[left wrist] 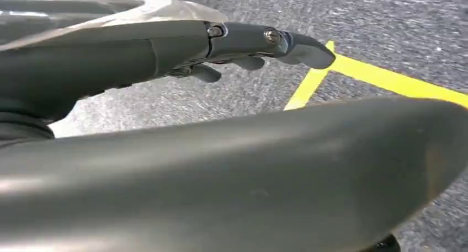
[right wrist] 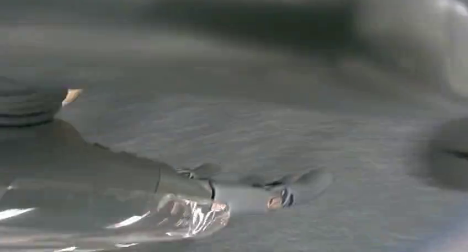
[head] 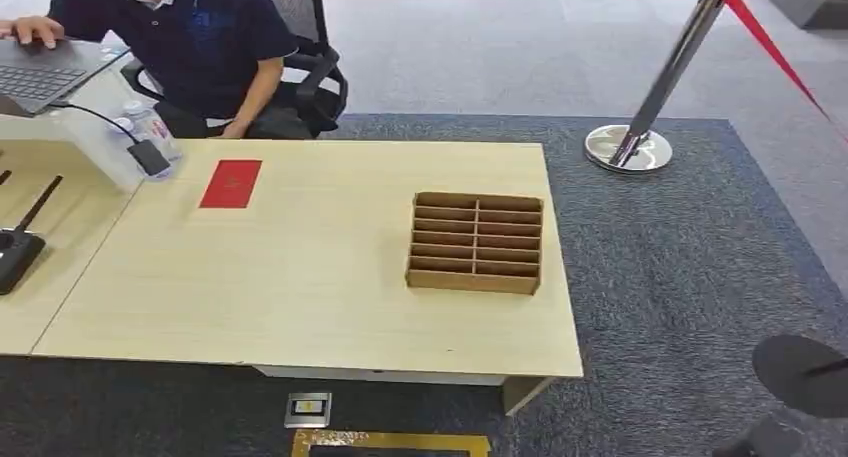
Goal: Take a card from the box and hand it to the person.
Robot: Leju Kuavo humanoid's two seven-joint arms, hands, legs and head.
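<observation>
From the head camera I see a light wooden table (head: 300,277) on grey carpet, with a brown cardboard box (head: 476,242) divided into two columns of narrow slots standing on its right portion, near the right edge. I cannot make out any card inside the slots at this resolution. A red card (head: 231,184) lies flat on the table toward the far left, well apart from the box and near the far edge. Behind that edge a person (head: 190,37) in a dark blue shirt sits in a black office chair, one hand on a laptop (head: 40,72) at the upper left. A clear bottle (head: 152,129) and a small dark adapter on a cable sit at the table's far left corner. A chrome stanchion (head: 650,97) with red belts stands on the carpet beyond the table to the right. In the left wrist camera my left hand (left wrist: 243,48) hangs over grey carpet marked with yellow tape (left wrist: 381,78); its fingers are extended with a slight curl and nothing is in them. In the right wrist camera the right hand (right wrist: 248,194) appears blurred over carpet; its fingers look extended and I see nothing held.
</observation>
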